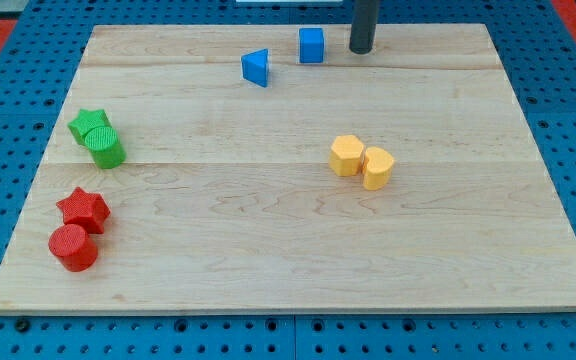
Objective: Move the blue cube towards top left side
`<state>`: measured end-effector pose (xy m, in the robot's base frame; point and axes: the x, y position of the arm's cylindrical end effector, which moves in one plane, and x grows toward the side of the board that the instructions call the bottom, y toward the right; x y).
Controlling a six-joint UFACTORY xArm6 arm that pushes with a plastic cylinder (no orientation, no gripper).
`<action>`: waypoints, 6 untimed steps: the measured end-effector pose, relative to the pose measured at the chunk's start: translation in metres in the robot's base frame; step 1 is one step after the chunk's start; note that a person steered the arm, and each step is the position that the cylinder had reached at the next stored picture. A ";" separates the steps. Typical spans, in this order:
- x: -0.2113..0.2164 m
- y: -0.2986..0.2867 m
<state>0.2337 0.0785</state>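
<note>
The blue cube point(311, 45) sits near the view's top edge of the wooden board point(268, 240), a little right of centre. My tip point(361, 49) is just to the cube's right, a small gap apart from it. A blue triangular block point(256, 67) lies to the cube's left and slightly lower.
A green star point(88, 125) and a green cylinder point(104, 147) touch at the view's left. A red star point(84, 209) and a red cylinder point(73, 247) sit at the lower left. Two yellow blocks, a hexagon point(346, 156) and a heart point(377, 167), touch right of centre.
</note>
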 end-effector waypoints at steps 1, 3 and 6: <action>-0.007 -0.086; -0.039 -0.168; 0.006 -0.183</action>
